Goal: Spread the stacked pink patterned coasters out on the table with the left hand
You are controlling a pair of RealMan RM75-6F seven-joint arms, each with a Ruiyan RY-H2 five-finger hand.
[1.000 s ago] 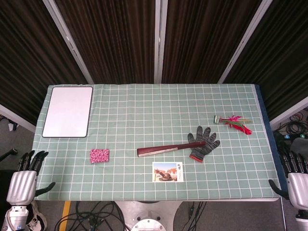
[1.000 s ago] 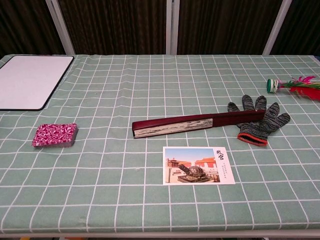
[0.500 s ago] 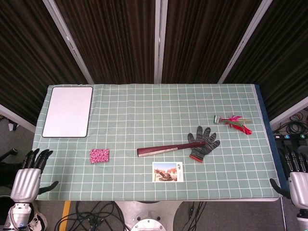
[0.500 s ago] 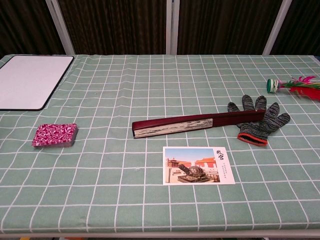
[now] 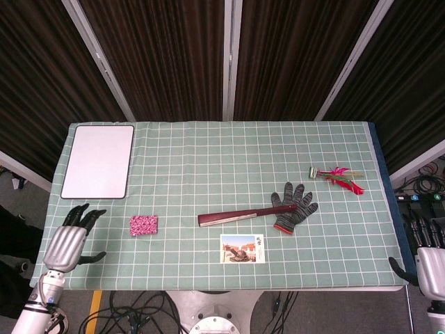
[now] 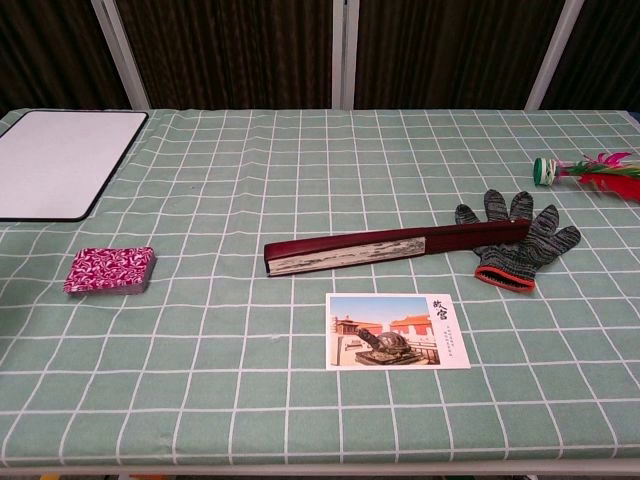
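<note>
The stack of pink patterned coasters [image 5: 143, 225] [image 6: 110, 270] lies neatly piled on the green checked tablecloth near the table's left front. My left hand [image 5: 71, 240] hovers over the table's left front corner, fingers apart and holding nothing, a short way left of the stack. My right hand [image 5: 427, 252] stays beyond the table's right front corner, fingers apart and empty. Neither hand shows in the chest view.
A white board [image 5: 98, 161] lies at the back left. A closed dark red folding fan [image 5: 245, 215], a knitted work glove [image 5: 295, 206] and a postcard [image 5: 242, 248] sit in the middle front. A feathered shuttlecock [image 5: 336, 176] lies at the right.
My left hand has sunk slightly and moved right and forward, from beside the table's corner to over its left front edge, closer to the coasters. The right hand barely shifted.
</note>
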